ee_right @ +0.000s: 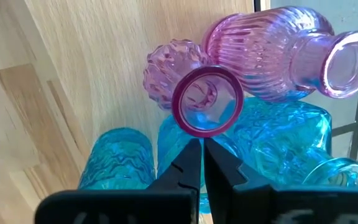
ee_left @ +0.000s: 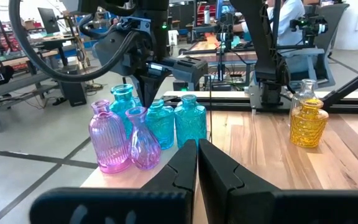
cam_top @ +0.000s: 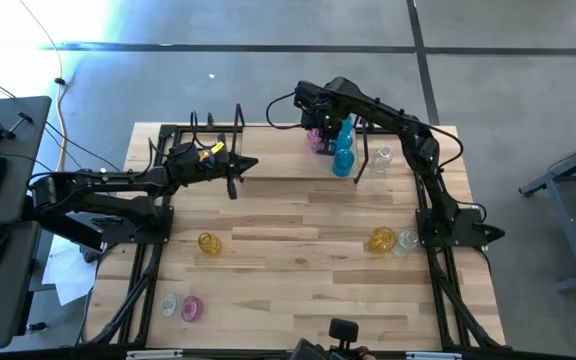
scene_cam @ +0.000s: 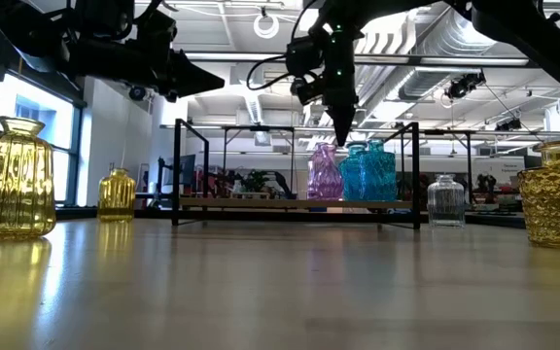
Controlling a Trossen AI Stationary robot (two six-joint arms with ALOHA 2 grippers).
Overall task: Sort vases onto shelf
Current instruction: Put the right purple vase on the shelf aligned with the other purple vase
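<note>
Sorting in progress; stock recorded as it stands.

- Shelf (cam_top: 268, 131): black-rod frame along the upper edge of the worktop (cam_top: 298, 220) in the high view.
- Grouped vases, upper centre-right of the high view, at the shelf's right part: a ribbed pink vase (ee_left: 109, 142), a slimmer pink vase (ee_left: 143, 146) and cyan vases (ee_left: 190, 122), packed touching one another. Judged to be bunched by colour, as the sorting requires.
- Right gripper (ee_right: 202, 163): poised directly above the cluster, fingers closed together and holding nothing; the slim pink vase's mouth sits just below the tips. Probably positioned over the group after or before a placement; which, cannot be told.
- Left gripper (ee_left: 197, 163): upper left-centre of the high view, over the worktop beside the shelf, fingers shut, empty, pointing toward the cluster. Judged waiting.
- Unsorted vases on the worktop: amber vase (cam_top: 208, 242) at left centre; amber vase (cam_top: 382, 239) with a clear one (cam_top: 405, 242) beside it at right; clear (cam_top: 169, 304) and pink (cam_top: 191, 308) pair at lower left; another clear vase (cam_top: 382, 157) just right of the cluster.
</note>
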